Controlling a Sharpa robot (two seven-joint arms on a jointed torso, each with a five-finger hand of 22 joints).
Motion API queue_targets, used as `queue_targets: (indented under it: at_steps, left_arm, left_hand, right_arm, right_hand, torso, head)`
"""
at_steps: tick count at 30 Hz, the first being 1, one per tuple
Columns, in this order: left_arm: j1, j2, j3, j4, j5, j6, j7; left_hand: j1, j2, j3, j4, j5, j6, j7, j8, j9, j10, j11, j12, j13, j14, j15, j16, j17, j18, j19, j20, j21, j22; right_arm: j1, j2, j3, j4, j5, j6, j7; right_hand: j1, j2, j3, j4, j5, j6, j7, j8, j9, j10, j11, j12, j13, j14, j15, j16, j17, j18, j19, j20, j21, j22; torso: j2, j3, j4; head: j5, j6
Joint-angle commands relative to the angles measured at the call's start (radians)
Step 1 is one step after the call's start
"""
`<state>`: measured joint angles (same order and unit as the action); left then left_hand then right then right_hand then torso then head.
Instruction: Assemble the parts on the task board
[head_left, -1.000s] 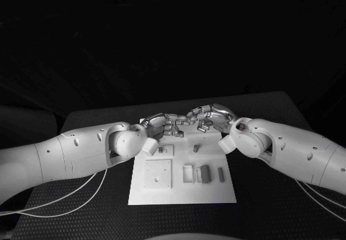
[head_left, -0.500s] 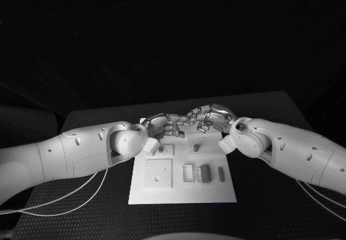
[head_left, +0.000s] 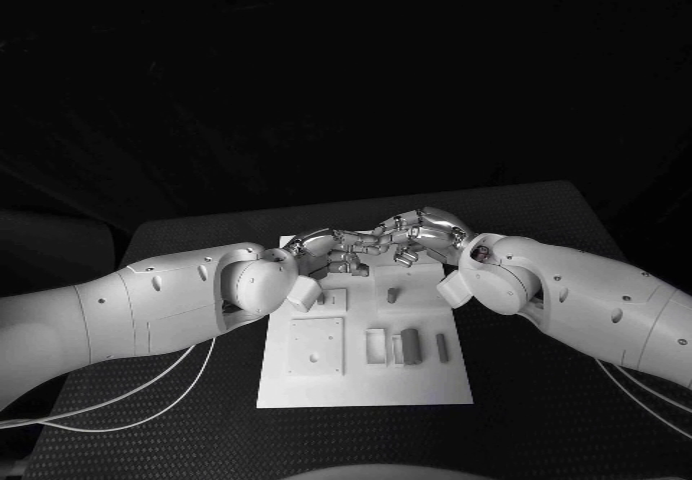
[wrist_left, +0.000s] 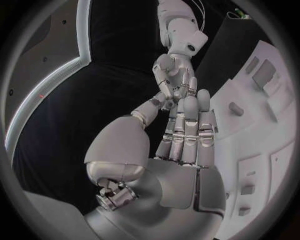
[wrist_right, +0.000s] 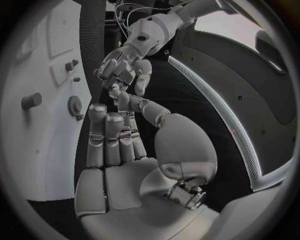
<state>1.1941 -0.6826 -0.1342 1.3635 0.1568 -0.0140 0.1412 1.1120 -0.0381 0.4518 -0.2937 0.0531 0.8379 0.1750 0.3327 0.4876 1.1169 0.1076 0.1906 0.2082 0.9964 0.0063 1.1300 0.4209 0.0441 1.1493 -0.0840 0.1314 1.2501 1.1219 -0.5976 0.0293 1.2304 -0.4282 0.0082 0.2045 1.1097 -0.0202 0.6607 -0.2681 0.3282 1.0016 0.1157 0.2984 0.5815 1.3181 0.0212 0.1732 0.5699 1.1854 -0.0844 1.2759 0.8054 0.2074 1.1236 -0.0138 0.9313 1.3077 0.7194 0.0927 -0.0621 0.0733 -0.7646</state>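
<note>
The white task board (head_left: 368, 385) lies in the middle of the black table. Small grey parts lie on it: a slim bar (head_left: 443, 347), a wider block (head_left: 411, 346) and a short peg (head_left: 391, 295) standing upright. My left hand (head_left: 329, 247) and right hand (head_left: 418, 235) meet fingertip to fingertip above the board's far edge. In the left wrist view my left hand (wrist_left: 181, 135) reaches its thumb to the right hand's (wrist_left: 172, 75) bunched fingers. The right wrist view has the right hand (wrist_right: 119, 140) meeting the left hand (wrist_right: 122, 70) the same way. Whether a part sits between them is hidden.
A raised square plate (head_left: 315, 347) takes the board's near left, with a small block (head_left: 332, 298) beyond it. White cables (head_left: 144, 395) trail from the left arm over the table. The board (wrist_right: 44, 130) carries a round knob (wrist_right: 75, 106).
The fingertips have shifted slightly where the hands meet; both arms and the board's parts stay put.
</note>
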Motion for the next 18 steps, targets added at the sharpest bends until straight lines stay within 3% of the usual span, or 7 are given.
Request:
queue_targets:
  at_steps: [1, 18]
  left_arm:
    - [0.002, 0.004, 0.002, 0.002, -0.004, 0.000, 0.016]
    - [0.002, 0.003, 0.002, -0.001, -0.005, -0.010, 0.032]
  left_hand:
    - [0.011, 0.003, 0.008, 0.001, -0.004, 0.014, -0.001, 0.007, -0.001, 0.012, -0.002, 0.009, 0.003, 0.001, -0.009, 0.004, 0.001, 0.014, 0.004, -0.007, -0.006, 0.001]
    - [0.037, 0.030, 0.050, 0.001, -0.004, 0.093, -0.034, 0.035, -0.007, 0.086, -0.029, 0.039, 0.026, 0.011, -0.033, 0.001, 0.002, -0.001, 0.011, -0.023, -0.010, 0.009]
  right_arm:
    - [-0.002, 0.000, -0.001, 0.000, -0.040, 0.018, -0.001]
    - [-0.004, 0.002, -0.001, -0.002, -0.058, 0.015, -0.002]
  right_hand:
    - [0.001, 0.013, 0.002, -0.006, 0.007, -0.001, 0.006, 0.003, 0.002, 0.004, 0.001, 0.003, 0.001, -0.009, -0.002, -0.003, 0.001, 0.054, -0.008, -0.002, -0.003, 0.020]
    - [0.001, 0.013, 0.003, -0.008, 0.007, -0.001, 0.006, 0.003, 0.002, 0.003, 0.001, 0.003, 0.003, -0.010, -0.002, -0.002, 0.002, 0.054, -0.008, -0.002, -0.003, 0.020]
  torso:
    - [0.000, -0.0001, 0.0003]
    - [0.000, -0.0007, 0.0006]
  head:
    - [-0.001, -0.001]
    - [-0.002, -0.004]
